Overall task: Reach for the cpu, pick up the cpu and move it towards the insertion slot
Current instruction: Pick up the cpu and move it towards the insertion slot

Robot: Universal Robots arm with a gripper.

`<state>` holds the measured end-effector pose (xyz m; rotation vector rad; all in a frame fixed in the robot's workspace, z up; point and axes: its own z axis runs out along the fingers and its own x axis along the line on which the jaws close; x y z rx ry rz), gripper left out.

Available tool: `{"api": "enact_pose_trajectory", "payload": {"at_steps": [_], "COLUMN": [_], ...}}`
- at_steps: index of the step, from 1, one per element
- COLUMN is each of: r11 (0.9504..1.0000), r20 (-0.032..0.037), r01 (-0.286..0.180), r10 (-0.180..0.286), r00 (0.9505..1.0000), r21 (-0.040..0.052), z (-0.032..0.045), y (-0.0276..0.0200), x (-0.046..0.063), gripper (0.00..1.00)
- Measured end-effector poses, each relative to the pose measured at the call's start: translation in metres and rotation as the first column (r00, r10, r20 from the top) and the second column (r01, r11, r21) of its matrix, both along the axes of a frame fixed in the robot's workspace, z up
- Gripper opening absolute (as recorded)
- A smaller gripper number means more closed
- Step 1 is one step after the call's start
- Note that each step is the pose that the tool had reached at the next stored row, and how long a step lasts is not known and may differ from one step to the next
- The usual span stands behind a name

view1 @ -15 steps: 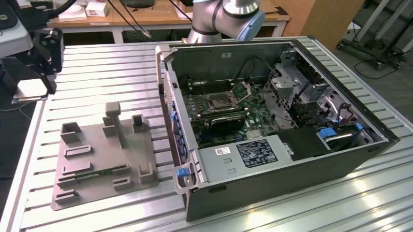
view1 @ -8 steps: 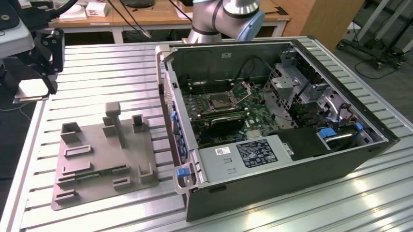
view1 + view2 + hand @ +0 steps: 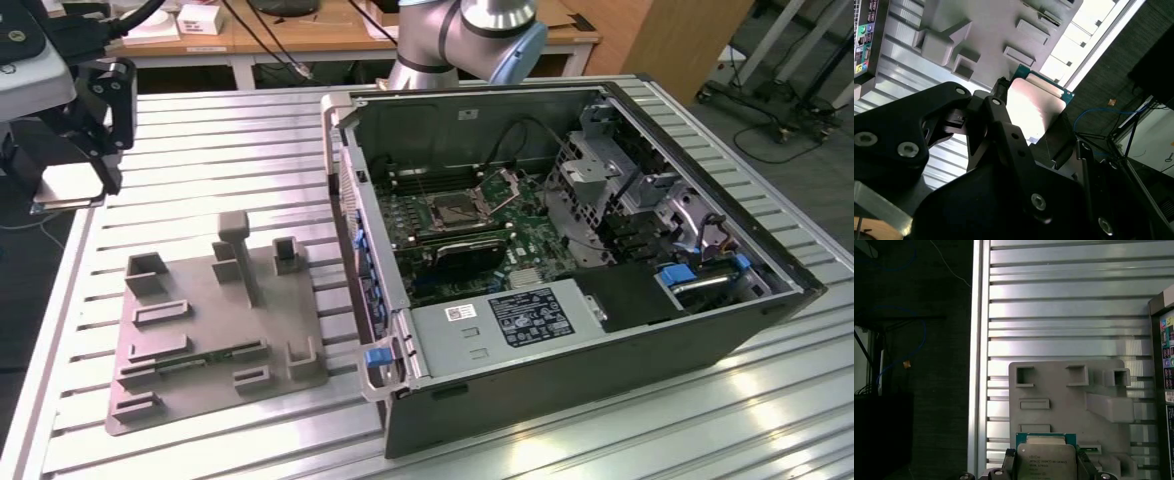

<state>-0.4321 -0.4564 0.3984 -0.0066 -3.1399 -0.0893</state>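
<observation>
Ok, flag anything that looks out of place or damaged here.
Nothing looks damaged or spilled. The small square silvery cpu is off the grey plastic tray, clamped in the black pincer near the ribbed metal table's edge. The silver-framed socket has its bracket hinged up.

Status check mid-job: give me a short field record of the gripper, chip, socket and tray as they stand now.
gripper: black two-finger gripper, shut on the cpu
cpu: small square chip, silvery metal top, green rim, held by two opposite edges, apart from the grey plastic tray
insertion slot: square silver-framed socket, bracket raised, no chip in it, inside the open black computer case
tray: flat on the ribbed metal table, at the exterior view's left of the case
progress: cpu picked up, not at the slot
</observation>
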Motion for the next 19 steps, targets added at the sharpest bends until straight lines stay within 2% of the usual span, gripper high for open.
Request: {"api": "enact_pose_trajectory", "payload": {"at_steps": [19], "r11": [1.0], "r20": [0.0], "r01": [0.0], "r10": [0.0], "r00": [1.0], "r21": [0.0], "z": [-0.0002], "y": [0.0], "x": [0.0054], "gripper": [0.55]}}
